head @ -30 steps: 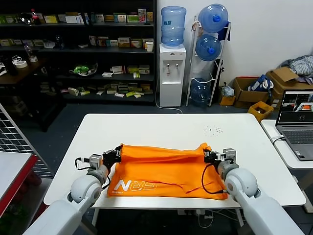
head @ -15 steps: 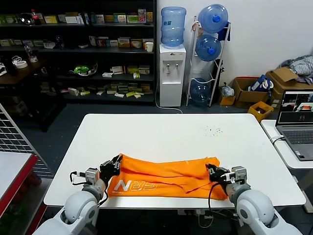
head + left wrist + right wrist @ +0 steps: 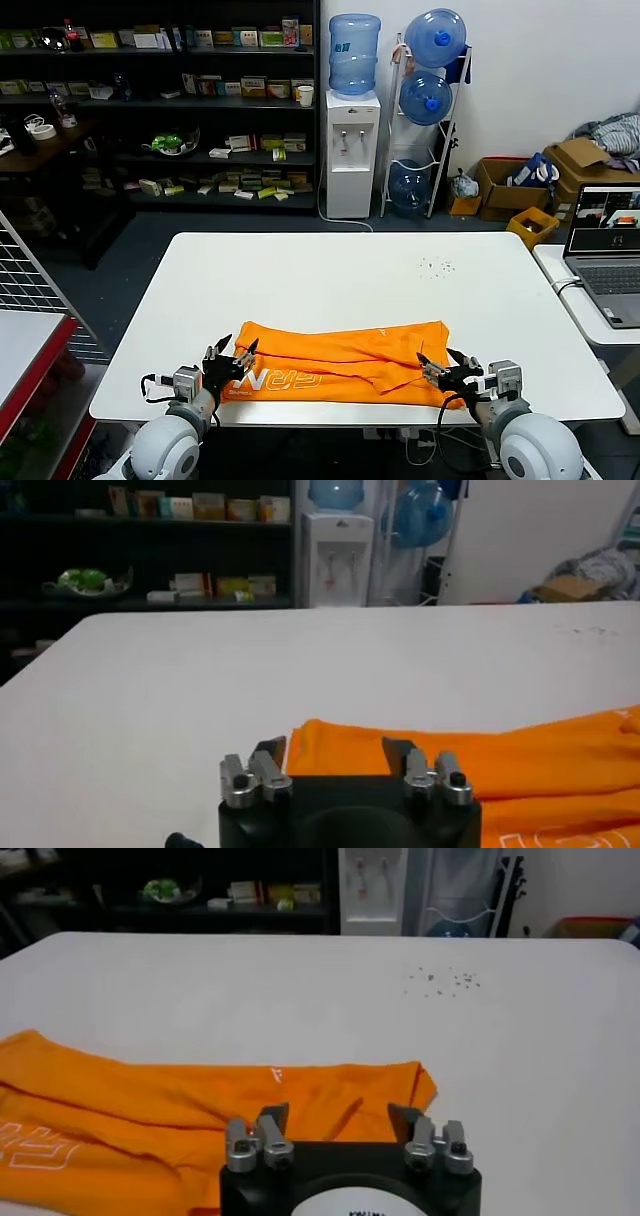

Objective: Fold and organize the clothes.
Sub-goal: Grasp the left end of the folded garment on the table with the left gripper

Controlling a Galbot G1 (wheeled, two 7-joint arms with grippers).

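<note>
The orange T-shirt lies folded into a long flat band near the front edge of the white table, white lettering showing along its front left part. My left gripper is open at the shirt's left end, holding nothing. My right gripper is open at the shirt's right end, holding nothing. In the left wrist view the shirt lies just beyond the open left gripper. In the right wrist view the shirt lies beyond the open right gripper.
An open laptop sits on a side table at the right. A red-edged table and wire rack stand at the left. Small dark specks dot the table's far right. Shelves, a water dispenser and cardboard boxes stand behind.
Both grippers drew the shirt's far edge toward the front edge, folding it over, then opened and let go. The shirt now lies as a narrower band.
</note>
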